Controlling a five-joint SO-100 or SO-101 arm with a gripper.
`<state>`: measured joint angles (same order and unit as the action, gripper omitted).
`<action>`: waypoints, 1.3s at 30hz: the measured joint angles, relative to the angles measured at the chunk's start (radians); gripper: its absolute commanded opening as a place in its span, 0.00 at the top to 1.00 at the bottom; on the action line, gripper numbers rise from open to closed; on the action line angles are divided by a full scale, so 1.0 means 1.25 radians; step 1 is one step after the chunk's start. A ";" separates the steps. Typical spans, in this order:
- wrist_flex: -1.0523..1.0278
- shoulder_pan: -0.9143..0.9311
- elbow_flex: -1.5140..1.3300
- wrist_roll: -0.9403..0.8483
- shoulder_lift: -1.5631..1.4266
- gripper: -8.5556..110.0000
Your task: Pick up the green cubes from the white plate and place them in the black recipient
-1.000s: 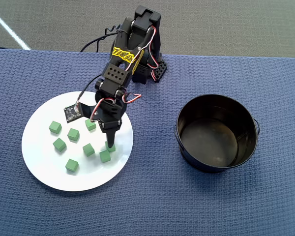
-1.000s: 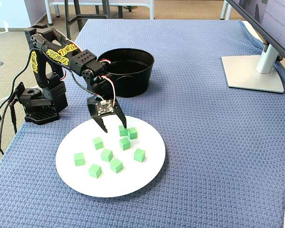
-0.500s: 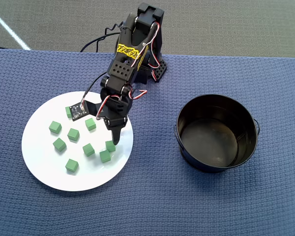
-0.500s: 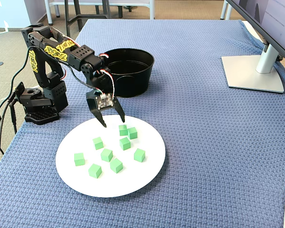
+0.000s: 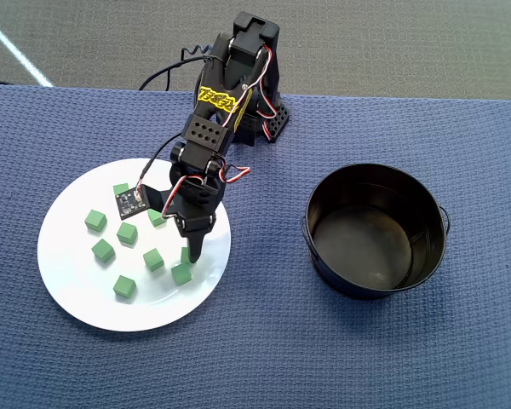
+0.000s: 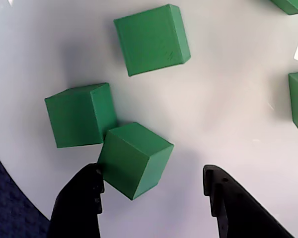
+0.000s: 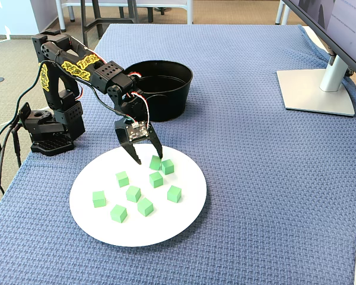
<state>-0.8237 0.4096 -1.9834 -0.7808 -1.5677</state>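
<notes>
Green cubes (image 7: pixel 156 179): scattered on the white plate (image 7: pixel 184 217).
Target cube (image 6: pixel 134 159): turned corner-on, touching the left fingertip (image 6: pixel 92 176), right one apart.
Gripper (image 6: pixel 151 181): open, empty, straddling it.
Black recipient (image 5: pixel 376 230): well right in the overhead view.

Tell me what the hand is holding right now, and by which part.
Nothing is held. The black two-finger hand is open over the round white plate, its fingers either side of one small matte green cube, not closed on it.
</notes>
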 measured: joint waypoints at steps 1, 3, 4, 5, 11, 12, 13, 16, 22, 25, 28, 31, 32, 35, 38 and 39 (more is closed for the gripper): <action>0.002 0.000 0.000 0.004 0.000 0.79; 0.009 -0.001 0.000 0.009 0.000 0.79; 0.013 -0.001 0.000 0.010 0.004 0.79; 0.017 -0.001 0.000 0.012 0.006 0.79; 0.028 -0.001 0.000 0.012 0.015 0.82; 0.029 -0.001 0.000 0.012 0.015 0.82; 0.029 -0.001 0.000 0.012 0.016 0.82; 0.039 -0.001 0.000 0.012 0.018 0.82; 0.067 0.000 -0.002 0.017 0.033 0.84; 0.076 0.000 -0.012 0.017 0.038 0.84; 0.076 0.000 -0.017 0.017 0.038 0.84; 0.076 -0.006 -0.026 0.026 0.038 0.88; 0.076 -0.007 -0.026 0.029 0.038 0.89; 0.076 -0.006 -0.026 0.039 0.038 0.93; 0.076 -0.006 -0.026 0.059 0.038 0.93; 0.076 -0.006 -0.026 0.069 0.038 0.93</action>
<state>-0.7286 0.4019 -2.0157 -0.6949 -1.5202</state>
